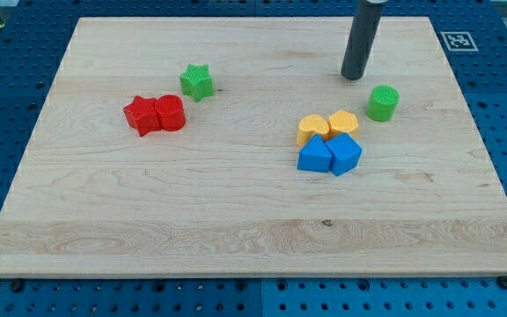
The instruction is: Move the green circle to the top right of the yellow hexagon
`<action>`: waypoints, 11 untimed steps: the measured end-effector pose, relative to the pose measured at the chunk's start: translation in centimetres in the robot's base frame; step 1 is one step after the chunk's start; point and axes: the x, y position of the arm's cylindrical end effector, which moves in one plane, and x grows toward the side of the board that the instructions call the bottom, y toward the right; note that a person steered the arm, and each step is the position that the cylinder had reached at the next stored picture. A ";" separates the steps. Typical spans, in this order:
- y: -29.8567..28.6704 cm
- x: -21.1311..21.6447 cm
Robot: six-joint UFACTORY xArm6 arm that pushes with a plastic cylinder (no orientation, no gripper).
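Wooden board (236, 220) (pale, grained) under eight small coloured blocks.

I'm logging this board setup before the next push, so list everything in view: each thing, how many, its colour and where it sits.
green circle: 1, green, right of centre, just right of the yellow pair
green star: 1, green, upper left
red blocks: 2, red, touching, left side, shapes unclear
yellow blocks: 2, yellow, side by side, right of centre
blue blocks: 2, blue, touching, directly below the yellow pair
wooden board: 1, light wood, on a blue perforated table
my tip: 1, dark rod, above-left of the green circle, apart from it
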 end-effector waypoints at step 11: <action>5.5 5.4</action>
